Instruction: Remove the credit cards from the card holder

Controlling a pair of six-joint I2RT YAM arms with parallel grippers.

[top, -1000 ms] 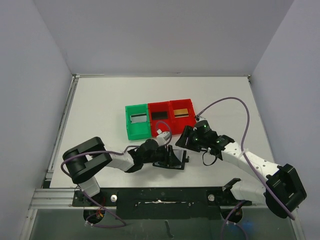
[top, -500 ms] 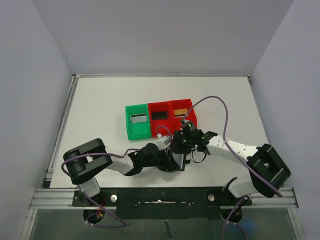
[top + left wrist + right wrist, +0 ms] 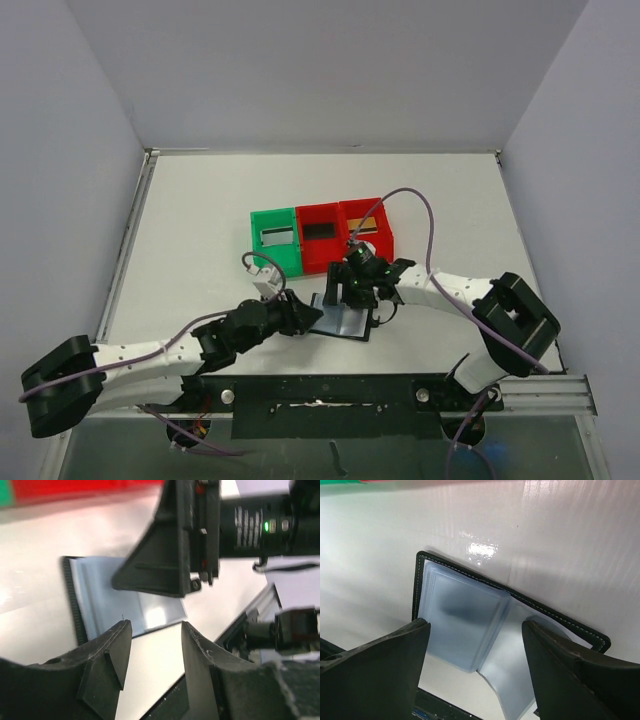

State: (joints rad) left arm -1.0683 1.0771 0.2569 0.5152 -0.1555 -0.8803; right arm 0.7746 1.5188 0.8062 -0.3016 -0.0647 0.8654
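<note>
The card holder (image 3: 346, 322) lies open on the table, its black stitched cover down and its glossy grey-blue pockets (image 3: 462, 617) up. No card shows in those pockets. My right gripper (image 3: 353, 290) hovers just above it, jaws wide open (image 3: 475, 645) and holding nothing. My left gripper (image 3: 304, 320) is held well up at the holder's left edge, open, with bare table between its fingers (image 3: 152, 647). The credit cards lie in the bins: a silvery-grey one (image 3: 276, 237) in green, a black one (image 3: 320, 231) in the middle red, a gold one (image 3: 367, 226) in the right red.
A green bin (image 3: 257, 250) and two red bins (image 3: 342, 240) stand in a row just behind the holder. The right arm's purple cable (image 3: 420, 215) loops over the right red bin. The table's near edge and black rail (image 3: 330, 385) run close in front of the holder.
The right gripper swung left from beside the holder to over it and opened wide. The left arm stretched out to the left, its gripper now at the holder's left edge. The holder lies flatter.
</note>
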